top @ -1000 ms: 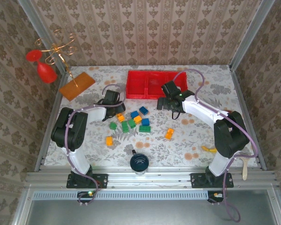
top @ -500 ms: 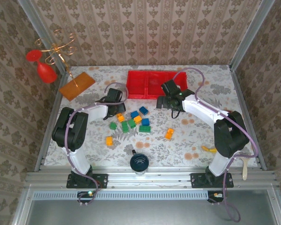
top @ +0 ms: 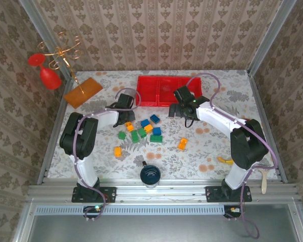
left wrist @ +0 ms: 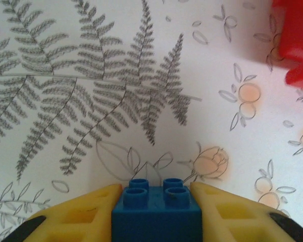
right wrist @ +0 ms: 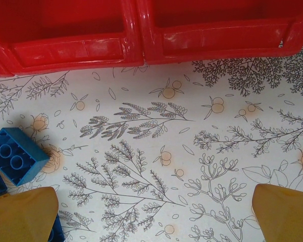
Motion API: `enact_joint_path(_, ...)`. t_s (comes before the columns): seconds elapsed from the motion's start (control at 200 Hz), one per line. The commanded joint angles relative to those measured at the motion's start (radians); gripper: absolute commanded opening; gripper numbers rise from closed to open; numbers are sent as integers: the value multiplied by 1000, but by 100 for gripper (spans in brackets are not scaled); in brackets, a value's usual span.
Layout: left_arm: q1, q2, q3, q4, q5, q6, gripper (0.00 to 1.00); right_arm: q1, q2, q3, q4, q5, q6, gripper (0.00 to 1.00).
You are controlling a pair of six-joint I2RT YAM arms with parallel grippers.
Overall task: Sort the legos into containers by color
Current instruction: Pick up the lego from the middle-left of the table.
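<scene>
Your left gripper (left wrist: 156, 219) has its yellow fingers (left wrist: 76, 217) pressed against both sides of a blue brick (left wrist: 156, 212), pinching it with the studs towards the wrist camera. From above, you find that gripper just off the near left corner of the tray. Your right gripper (right wrist: 151, 214) stands spread wide with nothing between its fingers, over bare tabletop just in front of the tray's near wall.

The flowered table (top: 212, 146) carries everything. At its far side lies the red tray (top: 147, 91), its compartments in a row. The orange board (top: 83, 92) lies to the tray's left, and the dark blue cup (top: 150, 175) stands at the near edge.

The loose legos (top: 141, 132) sit clustered between the arms in blue, green and orange. One orange brick (top: 117, 150) lies nearer you, and a lone orange brick (top: 182, 143) lies off to the right. A second blue brick (right wrist: 15, 156) lies close to the finger at the left of the right wrist view.
</scene>
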Motion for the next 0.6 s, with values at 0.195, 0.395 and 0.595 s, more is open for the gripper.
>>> enact_joint_path(0.195, 1, 7, 62, -28, -31, 42, 17, 5, -24, 5, -20, 19, 17, 100)
enact_joint_path(0.395, -3, -57, 73, -24, -42, 65, 15, 5, -76, -42, 5, 60, 34, 100)
enact_joint_path(0.595, -26, -107, 111, 19, -45, 122, 15, 5, -148, -113, 32, 118, 63, 100)
